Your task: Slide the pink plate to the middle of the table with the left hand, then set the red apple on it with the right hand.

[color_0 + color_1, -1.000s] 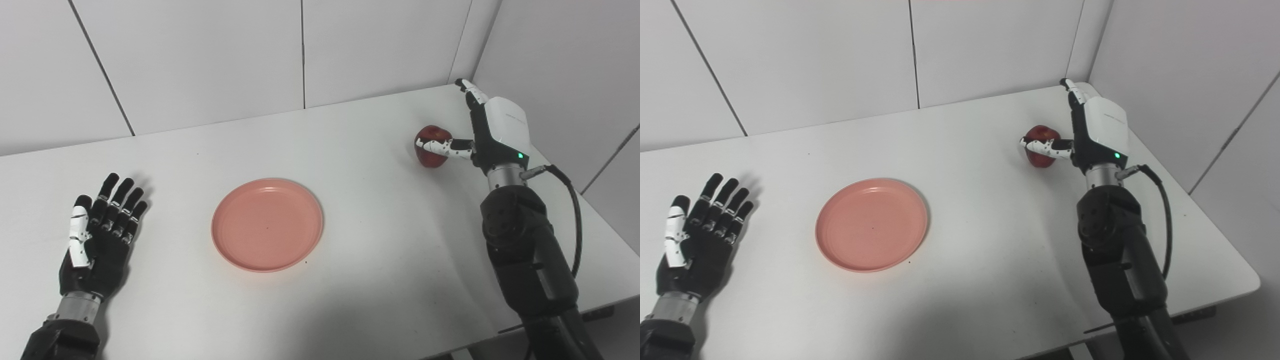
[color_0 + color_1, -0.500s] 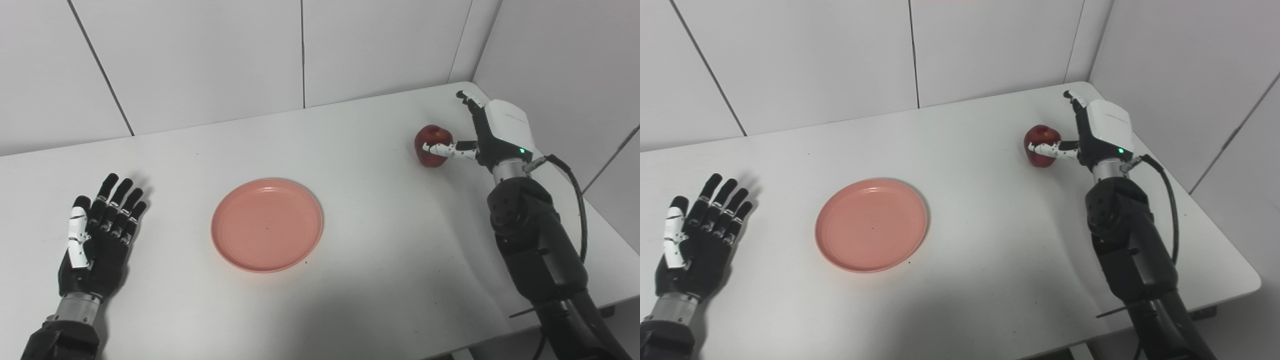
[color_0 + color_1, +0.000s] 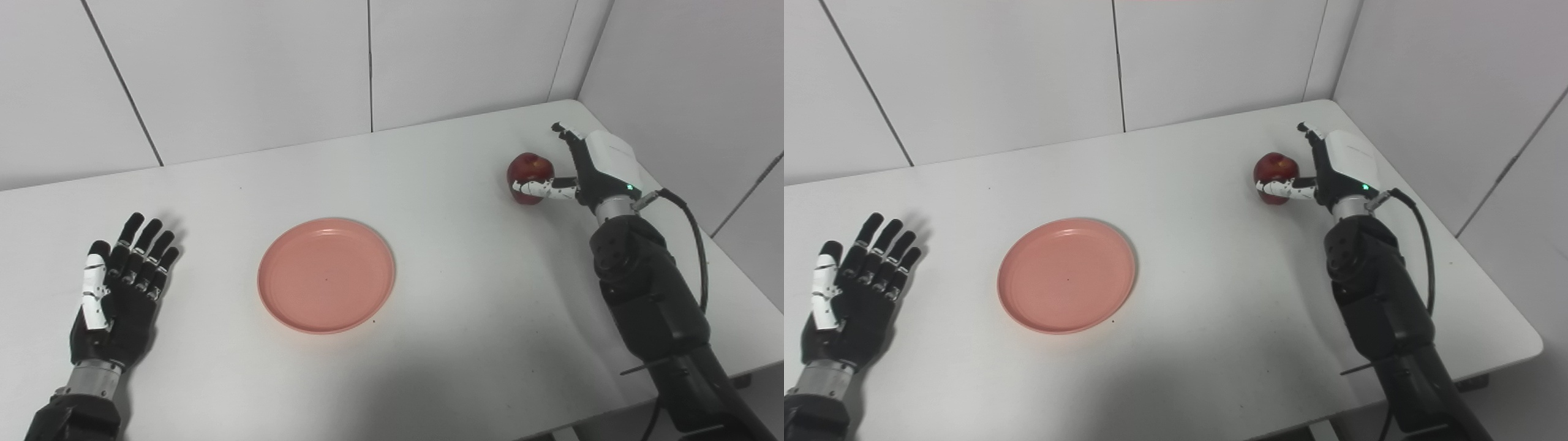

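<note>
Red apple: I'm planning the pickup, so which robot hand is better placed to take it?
Right. The right robot hand is beside the red apple, thumb across its front. The left robot hand lies open beyond the pink plate.

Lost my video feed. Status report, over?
Left hand open, flat on table. Right hand open beside apple, thumb across its front, no grip. Plate mid-table, bare. Path between clear.

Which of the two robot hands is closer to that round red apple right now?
The right robot hand: it is right beside the round red apple, thumb against its front. The left robot hand lies flat far across the white table, beyond the pink plate.
</note>
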